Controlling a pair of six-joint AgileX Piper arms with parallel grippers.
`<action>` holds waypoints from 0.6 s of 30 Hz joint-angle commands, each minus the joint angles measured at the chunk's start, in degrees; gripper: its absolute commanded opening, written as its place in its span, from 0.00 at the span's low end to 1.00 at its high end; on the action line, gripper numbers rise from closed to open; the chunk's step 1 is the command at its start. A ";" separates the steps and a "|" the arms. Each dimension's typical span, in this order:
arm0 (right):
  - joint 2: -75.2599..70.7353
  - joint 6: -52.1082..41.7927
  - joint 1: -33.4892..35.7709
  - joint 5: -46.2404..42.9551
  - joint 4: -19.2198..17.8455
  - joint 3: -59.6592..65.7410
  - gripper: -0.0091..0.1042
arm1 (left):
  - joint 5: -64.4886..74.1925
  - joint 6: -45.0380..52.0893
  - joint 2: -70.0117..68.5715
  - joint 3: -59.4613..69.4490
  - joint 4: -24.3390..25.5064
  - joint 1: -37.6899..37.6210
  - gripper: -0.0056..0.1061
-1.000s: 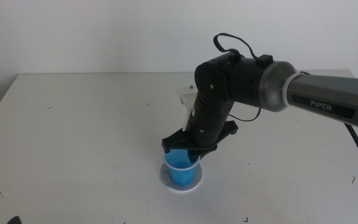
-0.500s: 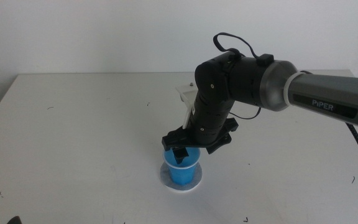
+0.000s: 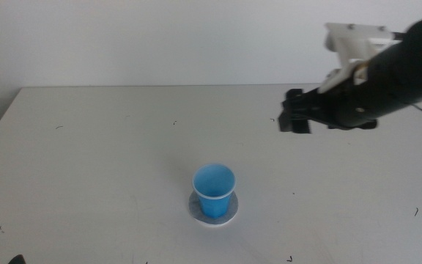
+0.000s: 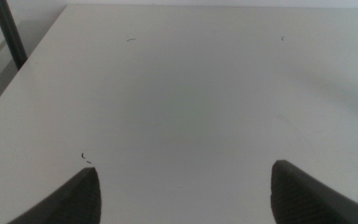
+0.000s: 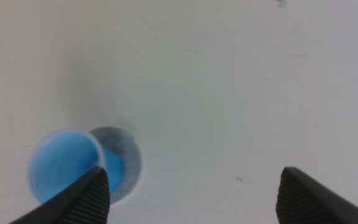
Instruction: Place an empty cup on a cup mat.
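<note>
The blue cup (image 3: 214,189) stands upright and empty on the grey cup mat (image 3: 229,210) near the table's front middle. Both also show in the right wrist view, the cup (image 5: 64,165) on the mat (image 5: 124,163). My right gripper (image 3: 297,120) is open and empty, raised high over the table's right side, well away from the cup. In its own view (image 5: 188,193) the jaws stand wide apart. My left gripper (image 4: 182,190) is open and empty over bare table, out of the middle view.
The white table (image 3: 86,147) carries a few small dark specks. A dark pole (image 4: 8,34) stands past the table's edge in the left wrist view. The table runs on below the mat in the middle view.
My right gripper has let go of the cup, lifted, and pulled back up and to the right. The cup stays standing on the mat.
</note>
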 commanded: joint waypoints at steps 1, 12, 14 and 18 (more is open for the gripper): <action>-8.26 -0.52 -3.70 -3.03 -0.88 3.42 0.75 | -3.78 -0.61 -0.64 -0.34 0.02 0.06 0.99; -35.09 -4.61 -15.31 -5.03 -4.07 21.54 0.75 | -3.78 -0.61 -0.64 -0.34 0.02 0.06 0.99; -39.20 -6.88 -16.10 -6.83 -4.00 24.88 0.75 | -3.78 -0.61 -0.64 -0.34 0.02 0.06 0.99; -48.08 -8.75 -16.14 -10.88 -3.65 32.05 0.77 | -3.78 -0.61 -0.64 -0.34 0.02 0.06 0.99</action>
